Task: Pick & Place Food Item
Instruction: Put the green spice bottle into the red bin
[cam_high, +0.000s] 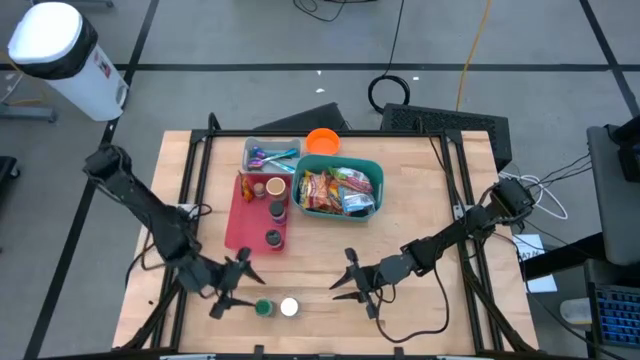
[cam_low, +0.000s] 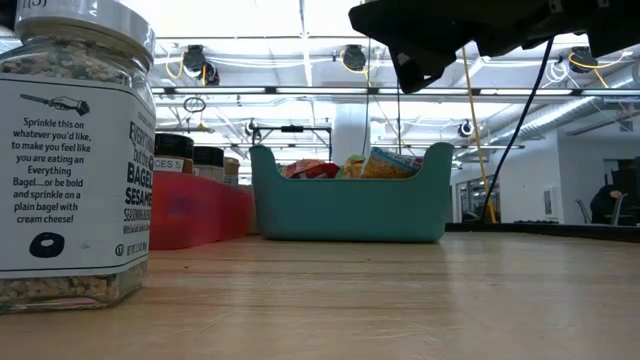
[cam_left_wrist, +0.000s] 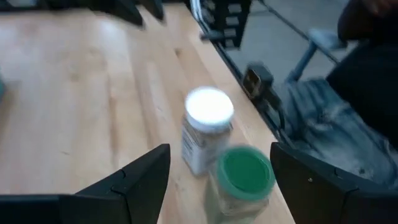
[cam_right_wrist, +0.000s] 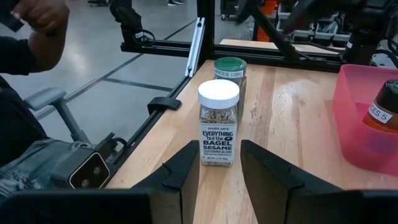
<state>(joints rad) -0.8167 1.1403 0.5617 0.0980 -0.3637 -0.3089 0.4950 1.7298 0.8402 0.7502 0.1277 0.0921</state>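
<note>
Two jars, white-lidded jar (cam_high: 289, 307) and green-lidded jar (cam_high: 263, 307), stand close together between the left claw (cam_high: 232, 287) at 9 o'clock and right claw (cam_high: 358, 288) at 3 o'clock, both spread apart

White-lidded seasoning jar (cam_high: 289, 307) upright, beside green-lidded jar (cam_high: 263, 307)

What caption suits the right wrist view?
Open right gripper faces the white-lidded bagel seasoning jar, the green-lidded jar just behind.
</note>
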